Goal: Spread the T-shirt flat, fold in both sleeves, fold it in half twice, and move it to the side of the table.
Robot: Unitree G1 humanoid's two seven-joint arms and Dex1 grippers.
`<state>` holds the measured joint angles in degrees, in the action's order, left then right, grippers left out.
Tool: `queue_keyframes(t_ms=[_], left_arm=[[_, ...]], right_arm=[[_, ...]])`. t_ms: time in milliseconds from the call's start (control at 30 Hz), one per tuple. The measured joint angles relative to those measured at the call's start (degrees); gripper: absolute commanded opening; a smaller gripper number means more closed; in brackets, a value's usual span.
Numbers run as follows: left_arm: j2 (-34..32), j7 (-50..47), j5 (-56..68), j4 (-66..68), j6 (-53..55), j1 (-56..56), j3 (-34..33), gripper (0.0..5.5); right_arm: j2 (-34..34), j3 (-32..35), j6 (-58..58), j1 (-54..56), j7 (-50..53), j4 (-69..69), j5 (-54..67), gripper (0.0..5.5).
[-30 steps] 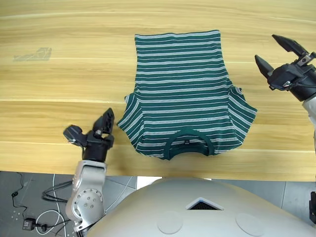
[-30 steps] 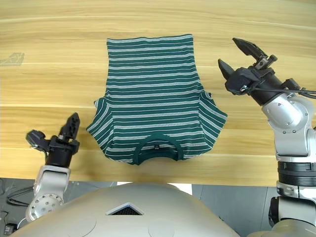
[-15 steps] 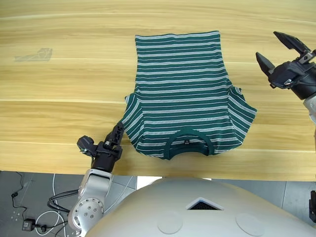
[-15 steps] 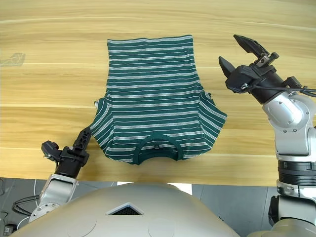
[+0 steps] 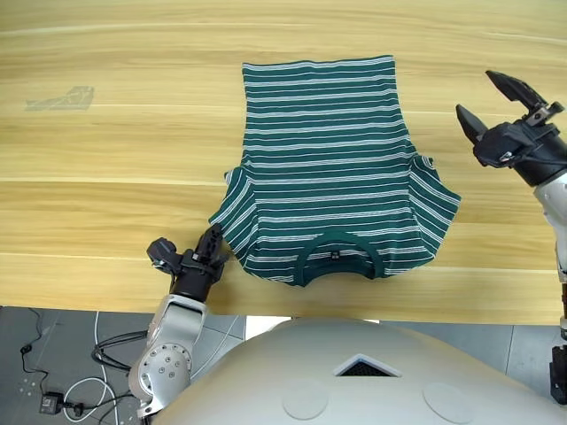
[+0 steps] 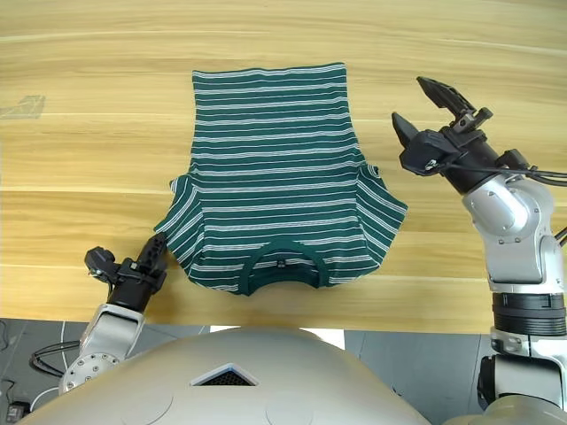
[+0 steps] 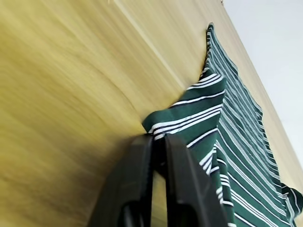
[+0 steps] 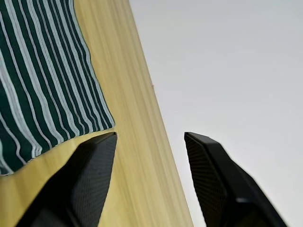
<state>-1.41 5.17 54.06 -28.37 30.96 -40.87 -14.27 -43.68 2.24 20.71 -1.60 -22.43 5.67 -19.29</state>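
State of the fold, with clock directions taken about the garment's middle and 12 o'clock lying away from the robot. The T-shirt (image 5: 330,168) was laid out flat near the middle of the table (image 5: 133,142), with the hem at 12 o'clock and the collar (image 5: 337,251) at 6 o'clock. The spreading step was therefore judged done. The left sleeve (image 5: 229,208) at 8 o'clock and the right sleeve (image 5: 436,190) at 4 o'clock were splayed outward, so neither was folded in. Both sleeve folds, the two halvings and the move to the table's side were judged outstanding. The left gripper (image 5: 213,246) was set at the left sleeve's corner, its fingers drawn nearly together and apparently clenched on the cloth. The right gripper (image 5: 474,91) was held at 3 o'clock, apart from the shirt, its fingers spread wide and grasping nothing. The table was the sole bearing surface, and the shirt was what lay on it.
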Motion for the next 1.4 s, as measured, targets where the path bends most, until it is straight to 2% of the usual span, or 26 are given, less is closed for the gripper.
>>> queue_keyframes(t_ms=[300, 500, 633, 900, 1100, 1333, 1400], left_arm=[[-0.21, 0.51, -4.03, -0.01, -1.56, 1.04, 1.77, 0.03], [-1.44, 4.65, -11.09, -5.85, -9.22, 1.09, 3.11, 0.03], [-2.61, 6.54, -19.54, -6.5, -13.61, 0.79, 7.91, 0.03], [-9.74, 11.53, -39.37, -1.22, -20.17, -1.37, 24.16, 0.03], [-10.3, 12.08, -42.23, -1.3, -24.53, -1.34, 26.96, 0.03], [-10.48, 10.72, -45.08, -1.64, -24.49, -0.42, 27.89, 0.03], [-10.68, 10.29, -45.83, -1.61, -24.45, -0.03, 28.33, 0.32]], right_arm=[[0.29, -0.55, 0.46, -0.42, 0.44, -0.43, -1.26, 2.63], [0.53, -0.88, 0.48, -0.41, 0.5, -0.82, -1.28, 2.63], [1.33, -1.84, 0.49, -0.4, 0.51, -1.33, -1.33, 2.63], [1.86, -3.03, 1.07, -0.41, 0.93, -1.95, -1.83, 2.63], [2.28, -3.89, 1.23, -0.52, 0.96, -2.29, -1.86, 2.63], [2.6, -4.48, 1.32, -1.7, 1.03, -2.52, -2.29, 2.63], [2.65, -4.61, 1.32, -1.72, 1.03, -2.52, -2.29, 2.63]])
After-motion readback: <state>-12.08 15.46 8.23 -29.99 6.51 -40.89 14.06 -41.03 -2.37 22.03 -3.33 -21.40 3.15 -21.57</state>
